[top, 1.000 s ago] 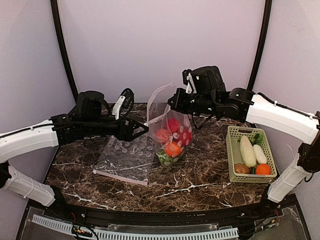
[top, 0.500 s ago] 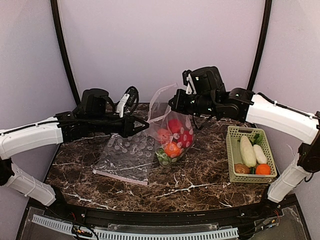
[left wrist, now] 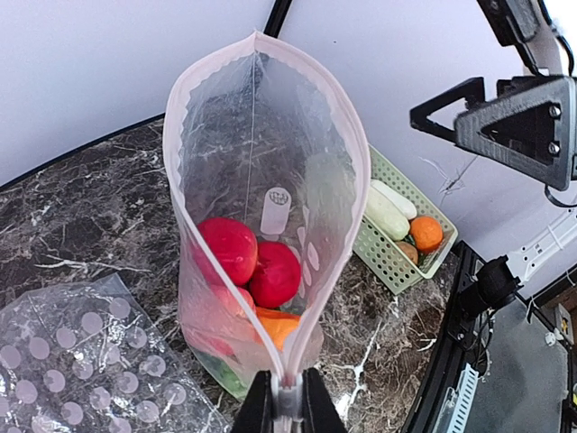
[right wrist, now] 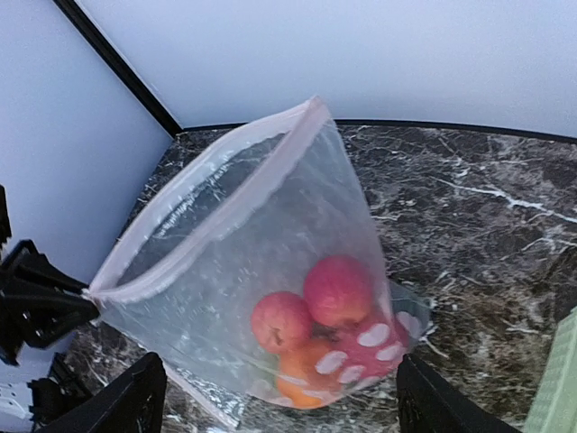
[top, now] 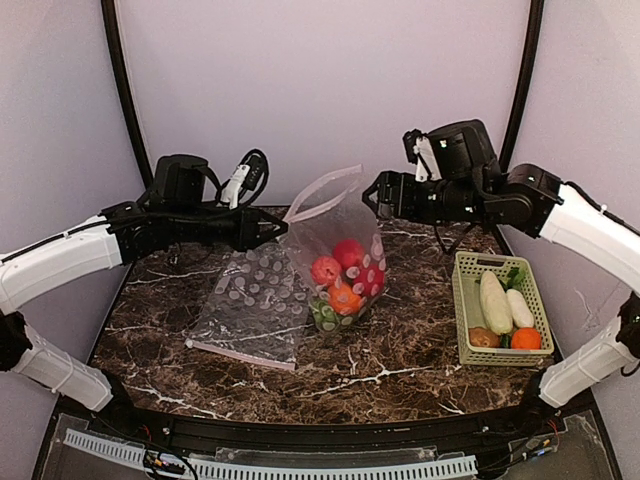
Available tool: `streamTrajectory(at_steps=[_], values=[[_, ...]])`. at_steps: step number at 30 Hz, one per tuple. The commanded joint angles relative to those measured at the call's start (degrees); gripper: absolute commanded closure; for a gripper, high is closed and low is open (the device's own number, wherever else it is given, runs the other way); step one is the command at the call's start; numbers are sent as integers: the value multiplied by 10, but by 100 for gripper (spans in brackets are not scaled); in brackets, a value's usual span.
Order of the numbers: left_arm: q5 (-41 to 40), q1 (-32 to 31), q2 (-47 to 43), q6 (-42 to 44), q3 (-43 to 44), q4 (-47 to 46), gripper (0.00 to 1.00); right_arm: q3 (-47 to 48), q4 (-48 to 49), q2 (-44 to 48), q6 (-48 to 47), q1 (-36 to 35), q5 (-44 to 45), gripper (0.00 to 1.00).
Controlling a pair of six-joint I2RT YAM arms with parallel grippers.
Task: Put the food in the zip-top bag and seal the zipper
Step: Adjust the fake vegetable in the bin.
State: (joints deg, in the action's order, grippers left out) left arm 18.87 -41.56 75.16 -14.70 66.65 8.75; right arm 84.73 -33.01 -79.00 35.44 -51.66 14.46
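My right gripper [top: 374,197] has let go and pulled back right of the bag [top: 340,235], jaws wide and empty, while my left gripper [top: 278,229] pinches the zipper [left wrist: 256,40] at its end.

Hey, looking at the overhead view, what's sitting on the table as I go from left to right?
Flat dotted bag → upright zip-top bag with the food inside → green basket of vegetables.
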Motion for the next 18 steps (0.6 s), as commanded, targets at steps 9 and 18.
streamTrajectory(at_steps=[9,18], values=[[130,77,12,120,44,30,99,-83,-165,85,-20,143,9,2],[177,94,-36,116,-46,-75,99,-251,-173,136,32,335,-97,11]])
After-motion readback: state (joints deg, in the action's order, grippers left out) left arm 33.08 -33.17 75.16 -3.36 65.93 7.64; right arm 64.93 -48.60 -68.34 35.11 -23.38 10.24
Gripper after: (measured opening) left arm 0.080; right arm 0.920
